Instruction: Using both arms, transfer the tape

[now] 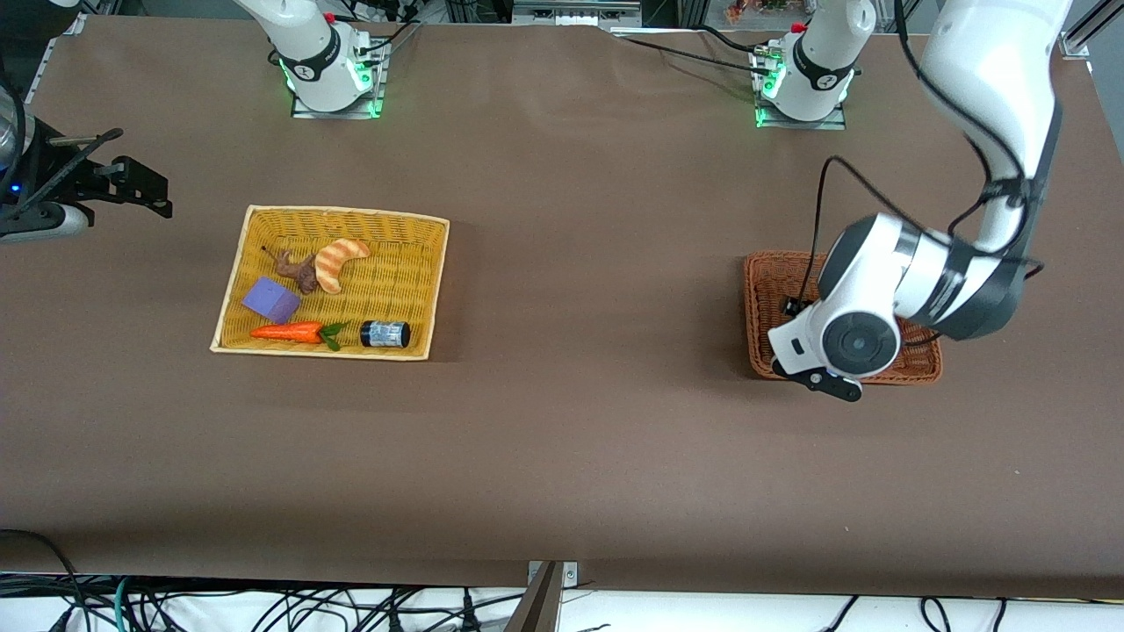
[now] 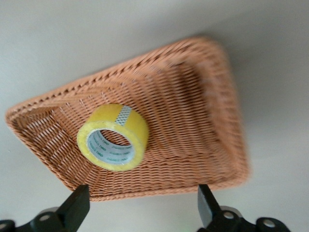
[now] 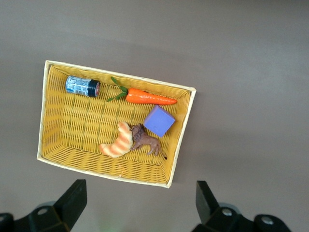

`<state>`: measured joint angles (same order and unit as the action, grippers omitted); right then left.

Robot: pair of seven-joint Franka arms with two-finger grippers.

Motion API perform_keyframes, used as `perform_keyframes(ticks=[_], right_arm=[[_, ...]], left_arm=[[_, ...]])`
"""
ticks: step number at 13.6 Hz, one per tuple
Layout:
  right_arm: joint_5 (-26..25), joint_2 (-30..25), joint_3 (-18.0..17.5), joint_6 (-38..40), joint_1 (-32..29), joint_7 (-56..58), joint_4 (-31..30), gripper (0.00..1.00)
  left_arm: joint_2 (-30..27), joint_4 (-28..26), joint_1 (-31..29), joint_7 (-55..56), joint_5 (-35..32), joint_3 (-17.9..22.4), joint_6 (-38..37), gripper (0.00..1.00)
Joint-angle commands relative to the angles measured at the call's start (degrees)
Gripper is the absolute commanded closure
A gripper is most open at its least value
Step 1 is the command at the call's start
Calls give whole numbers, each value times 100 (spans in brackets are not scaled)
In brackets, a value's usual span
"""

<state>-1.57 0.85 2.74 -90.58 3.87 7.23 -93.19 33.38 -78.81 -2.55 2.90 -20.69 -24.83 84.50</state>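
While the left claw (image 2: 140, 208) hangs spread over the brown wicker basket (image 1: 762, 298), its arm hides the tape (image 2: 113, 137) from the front view (only the left wrist view shows the roll lying inside, released). Spread too, the right claw (image 3: 137, 208) waits above the surface (image 1: 580, 263) beside the yellow basket (image 1: 233, 290), which holds a carrot (image 1: 288, 332), purple block (image 1: 270, 299), croissant (image 1: 339, 261) and jar (image 1: 385, 333).

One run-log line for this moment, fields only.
left gripper: open, over brown basket | tape: in that basket, ungrasped | right gripper: open, beside yellow basket | handover: done
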Motion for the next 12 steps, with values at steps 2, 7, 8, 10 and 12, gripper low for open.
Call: perform_keyframes(ticks=[2,7,8,10,12], right_arm=[[-36,-6,-10,120,-18,94,99,0],[-19,3,-10,120,-18,94,99,0],[-27,3,-10,120,-18,94,99,0],[-28,3,-10,120,-18,94,99,0],[-10,3,-10,120,-18,94,99,0]], left_arm=[[-1192,75,-70,-79,923,-75,-100,0],[-1701,438,-626,-71,2050,186,-83,0],[-1930,306,124,-35,1877,1154,-74,0],[-2222,-80,668,-122,2145,2060,93,0],[-2851,-1130,379,-359,2692,2140,774,0]])
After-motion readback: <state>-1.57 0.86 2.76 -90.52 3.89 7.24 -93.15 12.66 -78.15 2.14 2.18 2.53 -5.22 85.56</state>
